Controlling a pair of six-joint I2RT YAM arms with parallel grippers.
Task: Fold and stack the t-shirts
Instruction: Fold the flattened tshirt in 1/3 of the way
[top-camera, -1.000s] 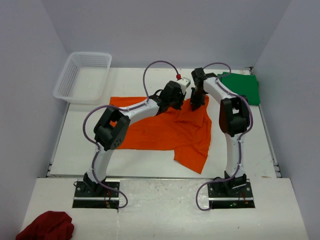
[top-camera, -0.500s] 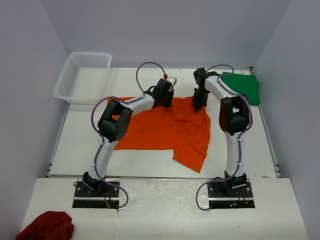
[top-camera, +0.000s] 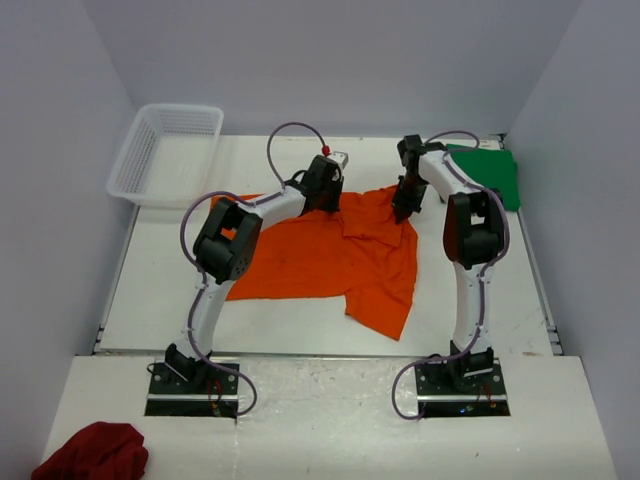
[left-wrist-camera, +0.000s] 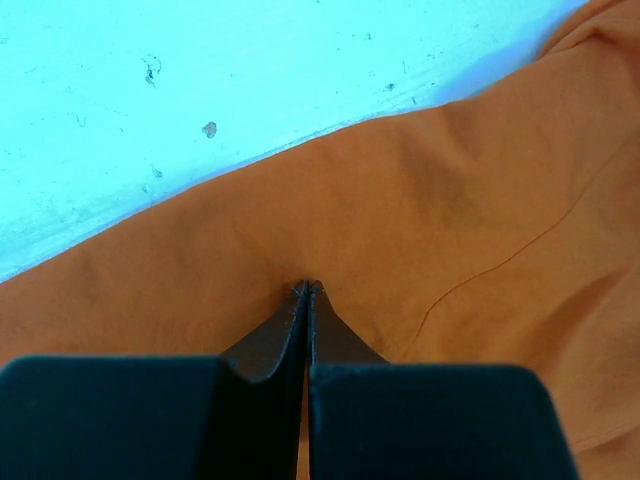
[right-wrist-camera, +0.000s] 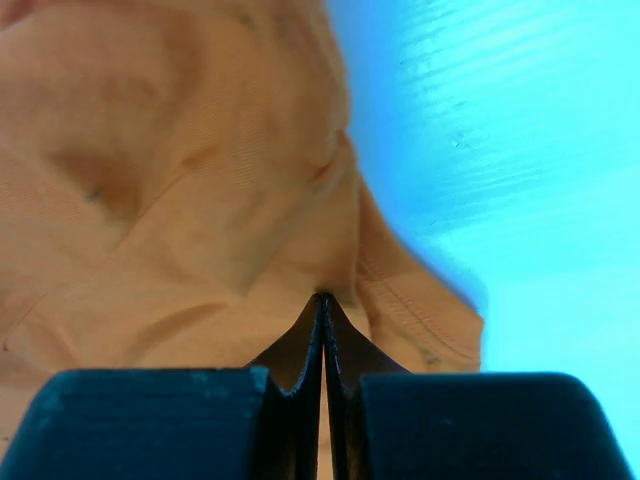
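Right up front, a dark red cloth (top-camera: 92, 450) sits bunched on the left end of the pale near ledge, and both arm bases are bolted onto black plates on that same ledge. Past the ledge comes the white table (top-camera: 160, 300), matte and bare along its near strip, with a metal rail along each side. Centre stage is the orange t-shirt (top-camera: 320, 255), spread across the middle of the table, fairly flat on its left half and rumpled on the right, with one corner trailing toward the near edge. Both arms reach over it to its far edge. The left gripper (left-wrist-camera: 307, 288) has its fingers pressed tight together, cloth puckering in at the tips just inside the hem, with speckled tabletop beyond. The right gripper (right-wrist-camera: 322, 296) is likewise closed, pinching the stitched edge of the same shirt where it meets bare table. From above, the two grippers are well apart along that far edge. Further back, the dark green t-shirt (top-camera: 490, 175) lies flat in the far right corner, apart from the orange one. A white mesh basket (top-camera: 128, 160) sits in the far left corner. Plain grey walls (top-camera: 330, 60) close in on three sides.
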